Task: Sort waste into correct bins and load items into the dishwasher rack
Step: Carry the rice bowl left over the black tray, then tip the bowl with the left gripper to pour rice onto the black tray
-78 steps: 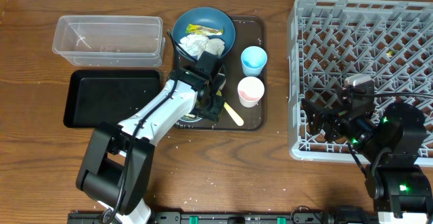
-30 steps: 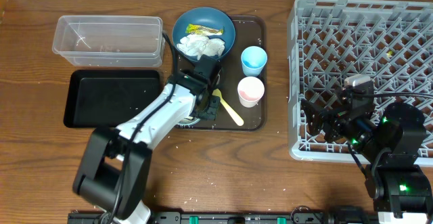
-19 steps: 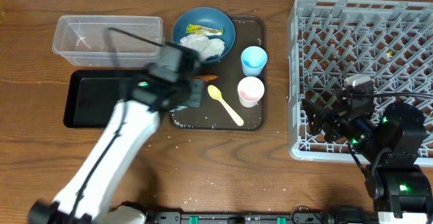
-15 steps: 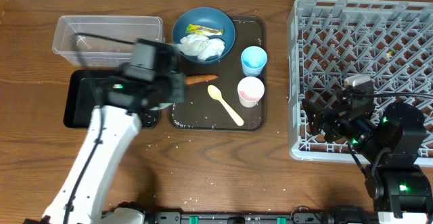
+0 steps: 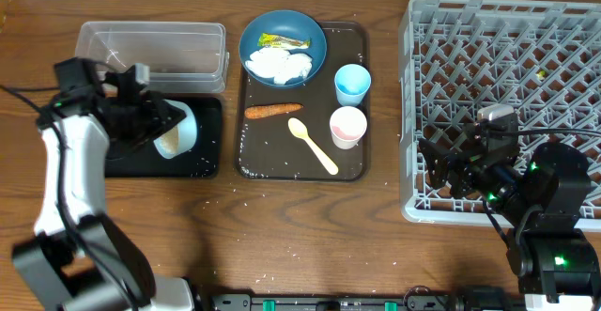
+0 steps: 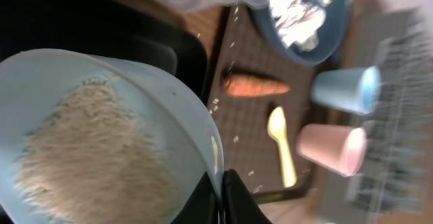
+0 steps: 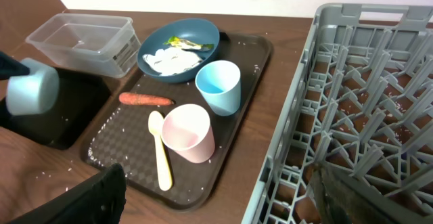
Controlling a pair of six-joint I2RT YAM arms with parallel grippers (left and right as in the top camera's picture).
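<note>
While the left tool [image 6: 220, 187] pinches the rim of the light blue bowl [image 5: 178, 128], the bowl hangs tilted, rice [image 6: 95, 156] inside, over the black tray [image 5: 202, 163] by the bench's [image 5: 376, 236] left edge. The right tool [image 5: 443, 166], spread, sits at the grey rack's [image 5: 507, 57] front-left corner. Stray grains dot the brown wooden bench.
</note>
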